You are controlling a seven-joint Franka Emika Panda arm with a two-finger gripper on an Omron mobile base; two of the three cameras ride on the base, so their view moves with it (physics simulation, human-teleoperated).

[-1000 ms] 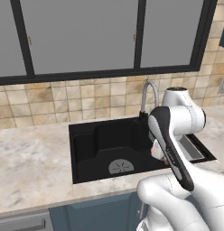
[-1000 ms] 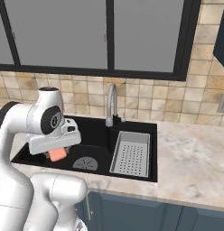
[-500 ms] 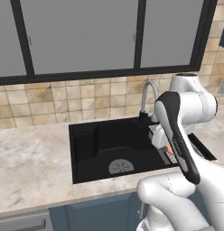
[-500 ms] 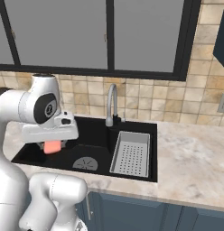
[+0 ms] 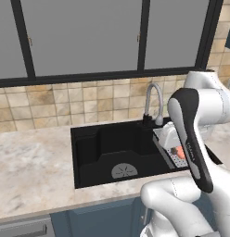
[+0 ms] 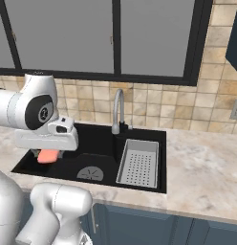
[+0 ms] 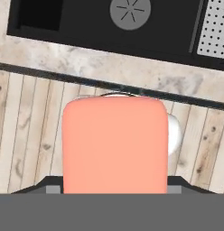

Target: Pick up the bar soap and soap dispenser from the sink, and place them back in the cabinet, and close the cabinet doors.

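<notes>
While gripper (image 6: 48,154) clamps bar soap (image 7: 115,144) above sink (image 6: 99,165) front edge, cabinet (image 6: 233,36) lies up right.

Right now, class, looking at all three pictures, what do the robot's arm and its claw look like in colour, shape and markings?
The arm is built of glossy white, rounded segments joined by dark grey to black joints. One long link carries a curved black band along its side. A round black joint cap with a small pale mark shows in the right base view. The claw hangs from a boxy white hand, and its finger tips are small and dark.
</notes>
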